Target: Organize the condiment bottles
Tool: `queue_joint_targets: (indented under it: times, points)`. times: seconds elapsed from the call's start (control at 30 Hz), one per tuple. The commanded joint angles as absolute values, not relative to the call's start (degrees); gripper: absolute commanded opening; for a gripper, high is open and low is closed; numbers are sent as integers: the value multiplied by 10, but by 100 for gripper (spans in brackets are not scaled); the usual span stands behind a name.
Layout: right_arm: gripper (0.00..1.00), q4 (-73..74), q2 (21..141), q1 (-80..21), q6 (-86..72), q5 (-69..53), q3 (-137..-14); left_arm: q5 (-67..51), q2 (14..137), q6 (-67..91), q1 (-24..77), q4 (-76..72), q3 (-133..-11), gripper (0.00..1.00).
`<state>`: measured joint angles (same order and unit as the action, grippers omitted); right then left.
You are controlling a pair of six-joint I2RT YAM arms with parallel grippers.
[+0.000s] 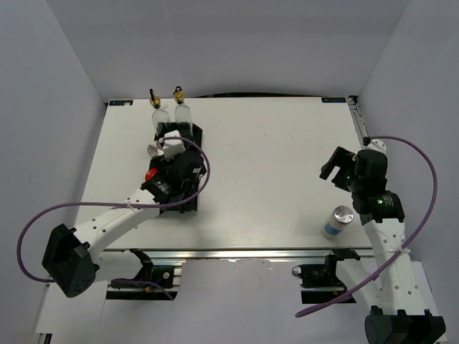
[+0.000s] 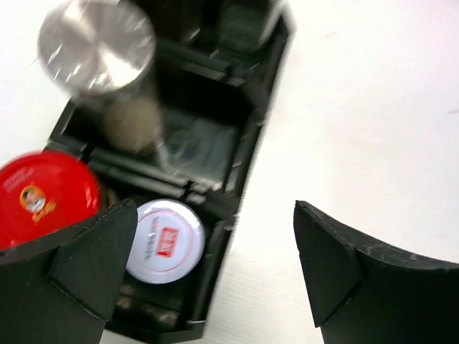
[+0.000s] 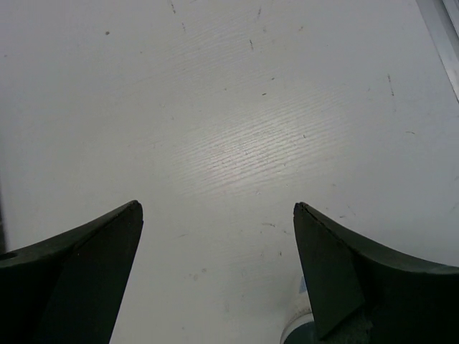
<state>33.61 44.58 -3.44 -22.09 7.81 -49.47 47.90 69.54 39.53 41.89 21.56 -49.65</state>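
Left gripper (image 2: 215, 269): hovering wide open, empty, over black plastic compartment tray's (image 2: 252, 136) right rim.
Right gripper (image 3: 215, 272): hanging wide open, empty, near right edge.
Blue-white silver-lidded shaker (image 1: 337, 221): standing by near edge.

Table (image 1: 272, 165): black tray (image 1: 199, 136), blue-white shaker (image 1: 337, 222)

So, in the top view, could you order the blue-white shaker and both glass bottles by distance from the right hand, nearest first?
1. blue-white shaker, close by the right hand.
2. right glass bottle, far left, at the back.
3. left glass bottle, just beyond it.
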Motion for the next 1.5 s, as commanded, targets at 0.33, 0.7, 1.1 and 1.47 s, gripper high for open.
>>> queue_joint_targets:
  times: [0.33, 0.7, 1.1, 1.47]
  points:
    - [89, 553, 453, -34, -297, 185, -530, 404, 651, 255, 417, 40, -550, 98]
    - [89, 657, 464, -34, -320, 193, -493, 417, 651, 218, 417, 4, -507, 98]
    - [49, 687, 483, -34, -278, 171, -526, 438, 641, 212, 417, -20, -485, 98]
    - [3, 644, 468, -34, -207, 68, -618, 433, 644, 230, 417, -16, -484, 98]
